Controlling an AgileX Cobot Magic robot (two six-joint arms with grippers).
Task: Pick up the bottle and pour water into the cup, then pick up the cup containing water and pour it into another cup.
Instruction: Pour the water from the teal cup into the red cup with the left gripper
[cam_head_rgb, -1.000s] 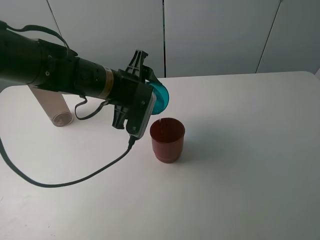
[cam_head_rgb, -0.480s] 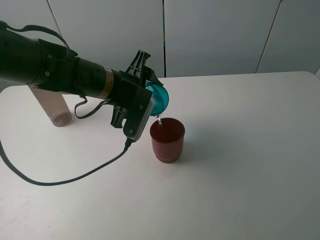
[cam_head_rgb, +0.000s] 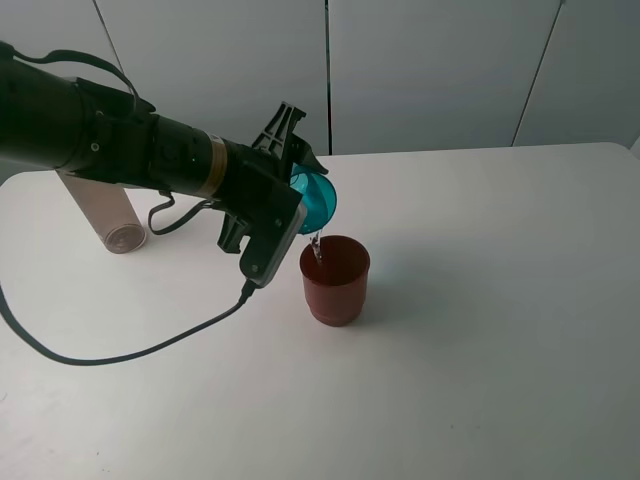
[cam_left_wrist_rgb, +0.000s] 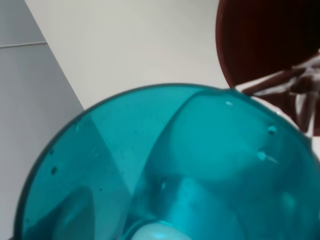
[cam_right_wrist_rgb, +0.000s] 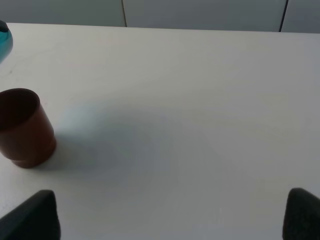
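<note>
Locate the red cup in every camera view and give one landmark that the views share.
Exterior high: red cup stands near the middle of the table.
Left wrist: its dark rim shows beyond the tilted teal cup.
Right wrist: it stands at the picture's left edge.
Shared landmark: the teal cup.

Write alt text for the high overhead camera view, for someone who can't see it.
A black robot arm tips a translucent teal plastic tumbler, pouring a thin stream of water into an upright dark red plastic cup on a white table. A smoky grey-brown bottle stands at far left.
</note>
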